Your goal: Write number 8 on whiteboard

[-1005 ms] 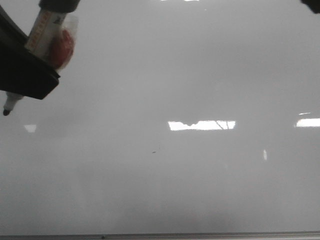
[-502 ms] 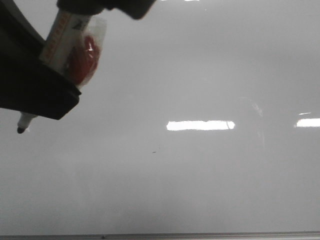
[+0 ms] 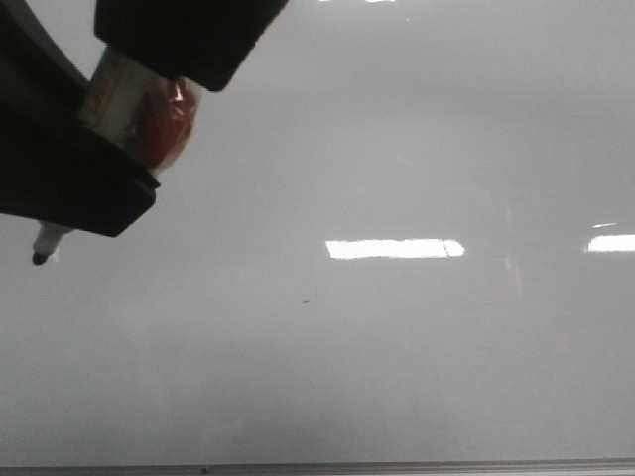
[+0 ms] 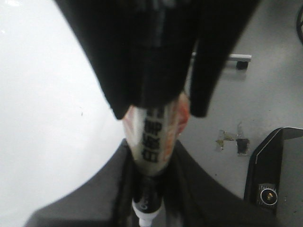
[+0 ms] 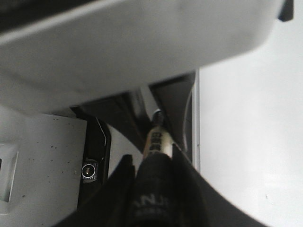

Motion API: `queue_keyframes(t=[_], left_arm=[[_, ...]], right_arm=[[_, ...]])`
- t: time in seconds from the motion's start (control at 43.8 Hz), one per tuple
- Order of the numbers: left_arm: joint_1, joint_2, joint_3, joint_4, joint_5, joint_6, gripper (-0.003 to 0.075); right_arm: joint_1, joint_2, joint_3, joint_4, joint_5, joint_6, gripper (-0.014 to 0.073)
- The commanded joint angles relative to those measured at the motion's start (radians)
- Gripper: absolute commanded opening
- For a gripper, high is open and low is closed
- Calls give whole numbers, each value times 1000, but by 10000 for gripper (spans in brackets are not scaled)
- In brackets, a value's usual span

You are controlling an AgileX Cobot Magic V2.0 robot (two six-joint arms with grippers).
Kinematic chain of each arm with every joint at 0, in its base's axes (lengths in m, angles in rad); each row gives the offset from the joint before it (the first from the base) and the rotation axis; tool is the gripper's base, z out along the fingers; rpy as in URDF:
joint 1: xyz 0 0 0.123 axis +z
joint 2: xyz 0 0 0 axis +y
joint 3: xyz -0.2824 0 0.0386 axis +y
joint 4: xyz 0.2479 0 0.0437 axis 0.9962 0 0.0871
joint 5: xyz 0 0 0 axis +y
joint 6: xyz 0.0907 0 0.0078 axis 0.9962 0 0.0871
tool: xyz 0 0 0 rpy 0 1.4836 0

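The whiteboard (image 3: 397,377) fills the front view, glossy and pale grey. No number 8 shows on it, only a tiny dark speck (image 3: 306,297). My left gripper (image 3: 109,149) is shut on a marker (image 3: 104,99) at the upper left. The marker's black tip (image 3: 40,258) points down-left, well above the board. A red piece in clear wrap (image 3: 161,124) sits against the marker. My right gripper (image 3: 189,40) is closing over the marker's rear end. In the left wrist view my left gripper (image 4: 149,189) grips the marker (image 4: 151,137). In the right wrist view my right gripper (image 5: 151,189) is closing around its black end (image 5: 151,201).
The board's thin metal bottom edge (image 3: 397,466) runs along the front. Bright light reflections (image 3: 392,248) lie on the board. Beside the board are a grey surface, a metal bracket (image 4: 239,59) and a black device with a round socket (image 4: 267,194), which also shows in the right wrist view (image 5: 89,171).
My left gripper moved the marker a little right and down, then held still. My right gripper came down from the top and began closing over the marker's rear end.
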Motion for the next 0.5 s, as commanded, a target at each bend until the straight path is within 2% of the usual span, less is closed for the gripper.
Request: queue_keyframes(t=[0.0, 0.068, 0.137, 0.205, 0.274, 0.32, 0.365, 0.479], left_arm=[[-6, -17, -33, -2, -71, 3, 29], [-6, -17, -33, -2, -80, 3, 106], [-6, -19, -33, -2, -90, 3, 247], [-6, -19, -33, -2, -98, -11, 414], [-6, -37, -33, -2, -98, -15, 538], [-6, -48, -33, -2, -96, -34, 559], [-6, -67, -33, -2, -87, -51, 546], [-6, -137, -29, -2, -58, -85, 438]], right_arm=[[3, -25, -38, 22, -43, -8, 58], [3, -24, -38, 22, -35, -8, -22], [0, -24, -38, 21, -26, -8, -78], [0, -24, -38, 14, -21, -8, -70], [-4, -24, -37, 10, -16, -8, -71], [-15, -24, -37, 10, -11, -7, -71], [-40, -24, -33, 10, -3, -7, -71], [-128, -32, -11, 35, -1, -3, -71]])
